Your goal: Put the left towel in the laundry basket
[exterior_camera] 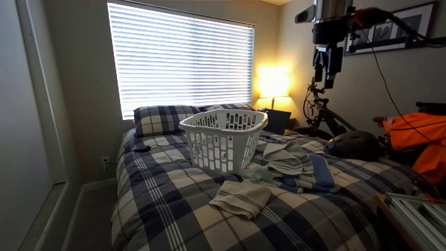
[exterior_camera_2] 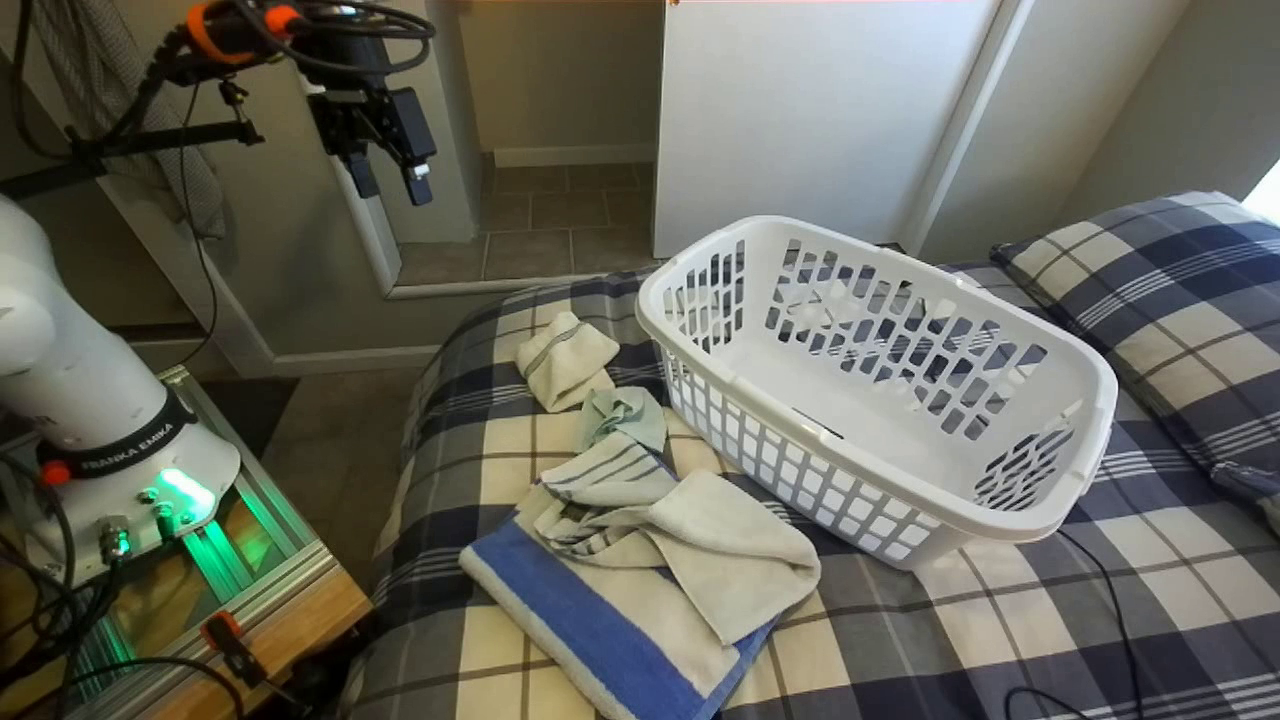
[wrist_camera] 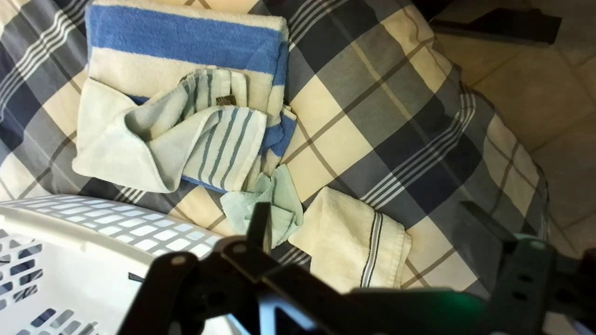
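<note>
A cream towel with thin dark stripes lies folded on the plaid bed, leftmost in both exterior views [exterior_camera: 243,198] [exterior_camera_2: 566,365]. It also shows in the wrist view [wrist_camera: 342,242], between the fingers but well below them. The white laundry basket [exterior_camera: 232,131] stands upright on the bed beside the towels. Its inside, seen in an exterior view [exterior_camera_2: 870,420], holds no towel. Part of the basket shows at lower left in the wrist view [wrist_camera: 70,242]. My gripper is open and empty, high above the bed in both exterior views [exterior_camera: 323,78] [exterior_camera_2: 390,185].
A pale green cloth [exterior_camera_2: 622,415] lies beside the cream towel. A whitish striped towel [exterior_camera_2: 740,560] lies on a blue-striped towel [exterior_camera_2: 590,610]. Pillows [exterior_camera: 167,120] lie behind the basket. A dark helmet [exterior_camera: 353,144] sits at the bed's far side. A cable [exterior_camera_2: 1120,610] runs along the bed.
</note>
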Controlling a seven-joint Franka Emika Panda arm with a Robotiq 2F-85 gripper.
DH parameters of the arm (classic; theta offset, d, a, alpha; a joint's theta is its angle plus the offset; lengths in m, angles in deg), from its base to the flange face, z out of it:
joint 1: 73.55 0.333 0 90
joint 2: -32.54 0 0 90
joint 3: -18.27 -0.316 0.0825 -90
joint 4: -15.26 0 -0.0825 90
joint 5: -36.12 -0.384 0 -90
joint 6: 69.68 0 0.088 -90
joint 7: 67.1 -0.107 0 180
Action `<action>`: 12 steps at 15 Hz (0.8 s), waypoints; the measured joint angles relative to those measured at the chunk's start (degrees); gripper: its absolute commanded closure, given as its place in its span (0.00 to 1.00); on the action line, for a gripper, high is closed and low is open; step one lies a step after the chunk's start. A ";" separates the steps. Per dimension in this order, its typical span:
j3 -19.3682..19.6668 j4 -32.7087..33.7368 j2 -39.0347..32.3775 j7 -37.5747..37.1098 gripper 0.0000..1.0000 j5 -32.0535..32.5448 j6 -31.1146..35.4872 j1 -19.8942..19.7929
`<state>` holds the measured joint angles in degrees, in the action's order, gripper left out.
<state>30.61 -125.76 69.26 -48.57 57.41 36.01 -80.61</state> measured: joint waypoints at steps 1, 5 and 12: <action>-0.09 0.00 -1.89 -0.57 0.00 -0.24 1.59 0.28; -0.56 0.14 -8.92 -1.23 0.00 -3.90 8.74 2.32; -3.22 0.21 -19.45 -4.37 0.00 -8.28 21.91 3.55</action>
<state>27.39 -125.55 49.81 -52.95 49.13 57.92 -77.06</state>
